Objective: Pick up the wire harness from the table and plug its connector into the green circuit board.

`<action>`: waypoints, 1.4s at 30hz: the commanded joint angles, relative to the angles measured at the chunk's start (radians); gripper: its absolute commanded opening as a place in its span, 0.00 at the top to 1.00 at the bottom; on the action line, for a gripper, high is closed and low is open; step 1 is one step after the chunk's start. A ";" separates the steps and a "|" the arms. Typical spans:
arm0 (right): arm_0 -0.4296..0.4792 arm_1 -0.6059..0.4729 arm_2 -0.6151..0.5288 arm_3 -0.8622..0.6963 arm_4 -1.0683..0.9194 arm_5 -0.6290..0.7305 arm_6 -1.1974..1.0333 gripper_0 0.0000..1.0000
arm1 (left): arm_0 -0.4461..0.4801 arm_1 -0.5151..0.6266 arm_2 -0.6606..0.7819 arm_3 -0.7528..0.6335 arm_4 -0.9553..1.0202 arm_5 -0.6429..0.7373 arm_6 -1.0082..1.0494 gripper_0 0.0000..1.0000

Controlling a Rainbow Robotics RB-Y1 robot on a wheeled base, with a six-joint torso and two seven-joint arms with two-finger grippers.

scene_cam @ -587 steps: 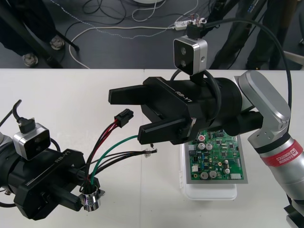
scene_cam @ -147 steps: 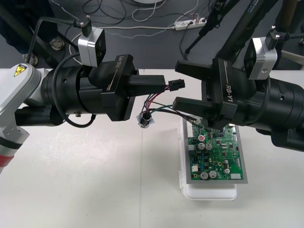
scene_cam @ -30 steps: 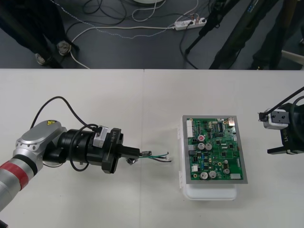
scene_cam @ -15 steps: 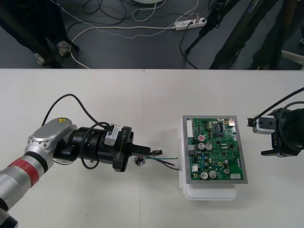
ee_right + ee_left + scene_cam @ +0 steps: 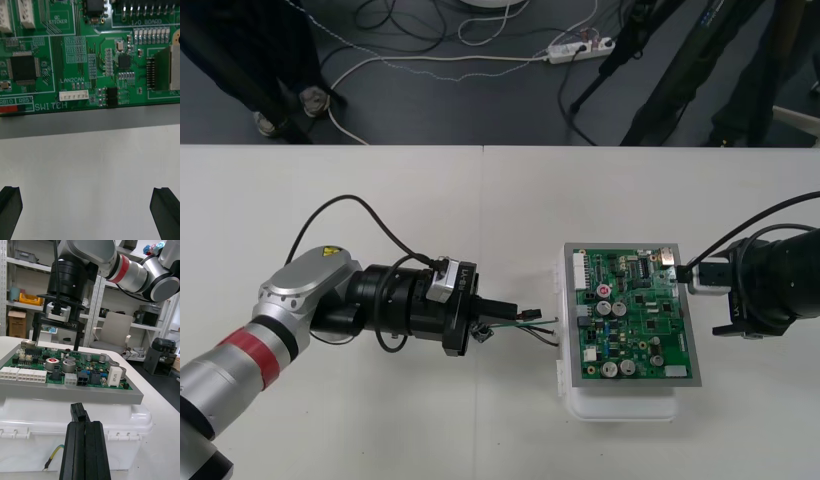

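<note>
In the middle of the front view, the left gripper point(image 5: 508, 316) is pinching the wire harness point(image 5: 534, 318) tight, holding its black plug point(image 5: 77, 412) near the green circuit board point(image 5: 635, 320). At the right edge, the right gripper point(image 5: 88, 197) is hanging wide open, holding nothing.

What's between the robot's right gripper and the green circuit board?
Bare light table, then the grey rim of the green circuit board, in the right wrist view. The right gripper is open.
</note>
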 commanded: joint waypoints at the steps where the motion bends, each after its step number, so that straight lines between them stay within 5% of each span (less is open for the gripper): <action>1: 0.009 0.018 0.040 -0.045 0.023 -0.007 -0.009 0.00 | -0.053 -0.035 -0.031 -0.008 0.003 0.055 -0.025 1.00; 42: 0.009 0.034 0.132 -0.074 0.077 -0.007 -0.056 0.00 | -0.104 -0.092 -0.104 -0.013 0.015 0.098 0.012 1.00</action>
